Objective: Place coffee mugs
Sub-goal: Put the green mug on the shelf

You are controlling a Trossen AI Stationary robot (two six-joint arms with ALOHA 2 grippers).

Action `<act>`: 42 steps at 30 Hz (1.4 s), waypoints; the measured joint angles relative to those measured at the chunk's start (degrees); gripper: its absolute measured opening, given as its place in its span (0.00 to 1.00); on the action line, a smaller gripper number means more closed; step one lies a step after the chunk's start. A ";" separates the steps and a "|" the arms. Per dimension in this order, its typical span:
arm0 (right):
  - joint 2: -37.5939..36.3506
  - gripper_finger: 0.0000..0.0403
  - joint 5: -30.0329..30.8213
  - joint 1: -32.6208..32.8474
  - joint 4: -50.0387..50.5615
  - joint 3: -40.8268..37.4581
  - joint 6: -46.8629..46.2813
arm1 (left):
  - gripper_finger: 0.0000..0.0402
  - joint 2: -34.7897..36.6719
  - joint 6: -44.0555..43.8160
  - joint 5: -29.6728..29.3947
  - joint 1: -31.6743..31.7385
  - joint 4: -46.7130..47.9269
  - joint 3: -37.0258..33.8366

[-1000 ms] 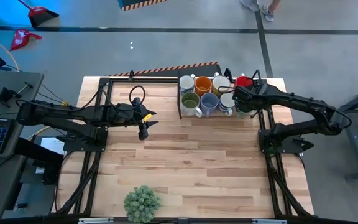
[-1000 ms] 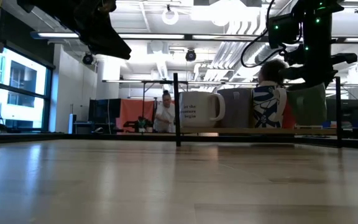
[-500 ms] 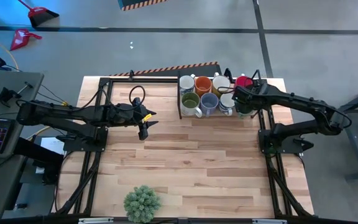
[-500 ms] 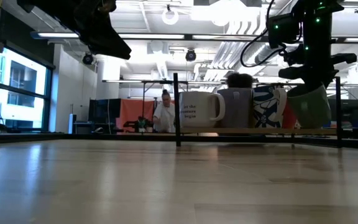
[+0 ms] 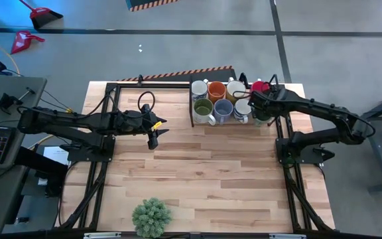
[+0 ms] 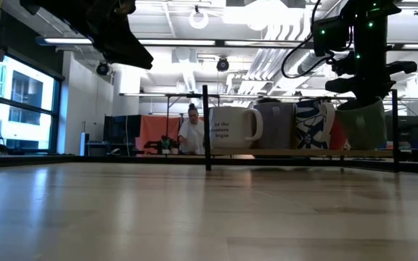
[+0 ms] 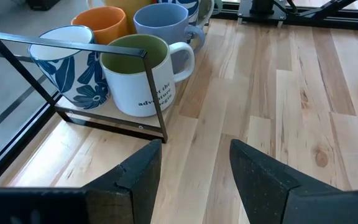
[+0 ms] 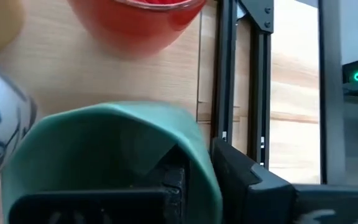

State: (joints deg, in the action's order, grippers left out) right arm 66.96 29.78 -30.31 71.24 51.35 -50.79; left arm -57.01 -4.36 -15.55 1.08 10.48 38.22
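Barely shifted over the last second: green mug (image 6: 363, 123) sits a touch lower than half a second ago, less tilted, right gripper (image 5: 262, 113) in the same spot in the high view. Just opened around the mug's rim, one finger inside the bowl in the right wrist view, mug (image 8: 114, 158) directly under the wrist. Mug standing on the rack (image 6: 296, 153) at its right end, beside the blue-patterned mug (image 6: 312, 124). Remaining mugs packed in the rack: white mug (image 7: 138, 78) with green inside nearest the left arm, orange mug (image 7: 101, 25) and blue-grey mug (image 7: 163, 28) behind it, red mug (image 8: 138, 18) just beyond the green one. Left gripper (image 5: 154, 136) parked well off to the side over bare table (image 5: 211, 172), jaws part open, nothing between them. Right arm clearly the nearer one. Likely next: leave the mug in the rack and draw the gripper away; watch clearance against the patterned mug and the rack frame.
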 joint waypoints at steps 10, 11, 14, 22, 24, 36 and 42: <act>0.02 0.11 -0.46 -2.12 -0.91 0.00 1.77 | 0.45 0.00 0.00 0.00 0.02 0.00 0.00; 0.08 0.11 -0.51 -2.30 -1.22 0.00 2.02 | 0.45 0.00 0.00 0.00 0.00 0.01 0.00; 0.15 0.11 -0.92 -2.75 -2.01 0.00 3.13 | 0.45 0.00 0.01 0.05 0.00 0.00 0.00; 0.17 0.17 -2.90 -3.59 -2.14 -0.02 4.35 | 0.45 0.00 0.04 3.45 -0.02 0.00 0.00; 0.17 0.19 -3.04 -3.84 -2.16 -0.02 4.59 | 0.45 0.01 0.04 3.43 -0.02 -0.02 0.00; 0.20 0.30 0.94 -3.84 -2.30 -0.07 4.59 | 0.45 0.00 0.06 3.43 0.00 -0.02 0.00; 0.20 0.30 3.28 -3.82 -2.69 -0.07 4.79 | 0.45 0.00 0.06 3.43 0.00 -0.02 0.00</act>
State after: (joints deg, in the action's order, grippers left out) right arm 67.16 33.06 -34.13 68.55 51.29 -46.00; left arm -57.01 -4.30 -12.12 1.08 10.46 38.22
